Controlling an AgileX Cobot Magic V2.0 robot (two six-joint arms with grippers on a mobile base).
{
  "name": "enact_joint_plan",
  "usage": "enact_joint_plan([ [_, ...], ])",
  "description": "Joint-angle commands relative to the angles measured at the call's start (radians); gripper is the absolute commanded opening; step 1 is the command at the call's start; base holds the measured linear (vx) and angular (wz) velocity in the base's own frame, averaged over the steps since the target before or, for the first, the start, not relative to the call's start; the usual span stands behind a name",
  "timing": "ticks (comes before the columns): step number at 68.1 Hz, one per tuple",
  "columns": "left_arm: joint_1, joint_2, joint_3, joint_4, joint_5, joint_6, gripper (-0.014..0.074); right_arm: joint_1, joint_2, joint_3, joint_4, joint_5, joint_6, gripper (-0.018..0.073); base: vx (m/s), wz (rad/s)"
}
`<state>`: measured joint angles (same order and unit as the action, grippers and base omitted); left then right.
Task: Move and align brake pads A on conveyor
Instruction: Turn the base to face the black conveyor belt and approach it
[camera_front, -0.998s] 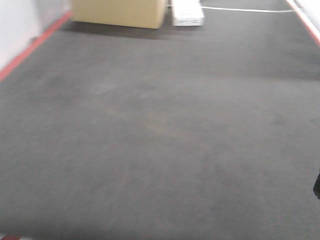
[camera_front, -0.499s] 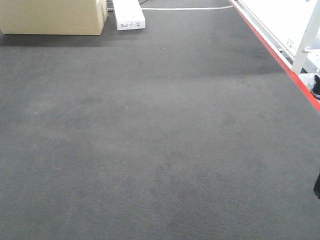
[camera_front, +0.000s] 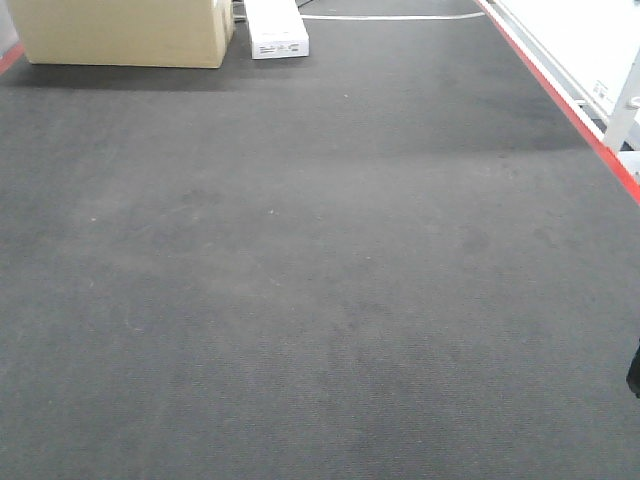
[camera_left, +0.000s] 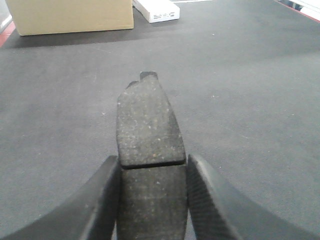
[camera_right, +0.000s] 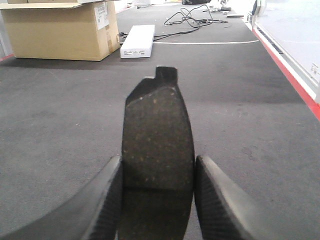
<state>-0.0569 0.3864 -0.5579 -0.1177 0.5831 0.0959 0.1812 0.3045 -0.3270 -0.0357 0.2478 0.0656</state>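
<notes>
Held out over the belt (camera_front: 300, 300).
Left gripper (camera_left: 152, 200) pinches the left brake pad (camera_left: 150, 125) between its fingers, right gripper (camera_right: 157, 200) the right brake pad (camera_right: 157, 130), both jutting forward.

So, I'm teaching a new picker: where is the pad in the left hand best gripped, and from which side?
Probably across its two long edges near the middle groove, coming in from one end along its length. The brake pad is flat and narrow, so the left hand spans its width, as now.
</notes>
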Motion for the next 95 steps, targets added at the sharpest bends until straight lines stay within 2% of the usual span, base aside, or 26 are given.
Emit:
enact_joint_plan([
  [1, -0.005, 0.006, -0.030, -0.011, -0.096, -0.001, 0.0072, -0.001, 0.007, -0.030, -0.003, -0.105, -0.005, 0.0024, -0.02, 0.07],
  [95, -0.005, 0.006, -0.030, -0.011, -0.100, -0.001, 0.0072, -0.001, 0.007, -0.030, -0.003, -0.105, -0.005, 0.0024, 0.00, 0.01],
])
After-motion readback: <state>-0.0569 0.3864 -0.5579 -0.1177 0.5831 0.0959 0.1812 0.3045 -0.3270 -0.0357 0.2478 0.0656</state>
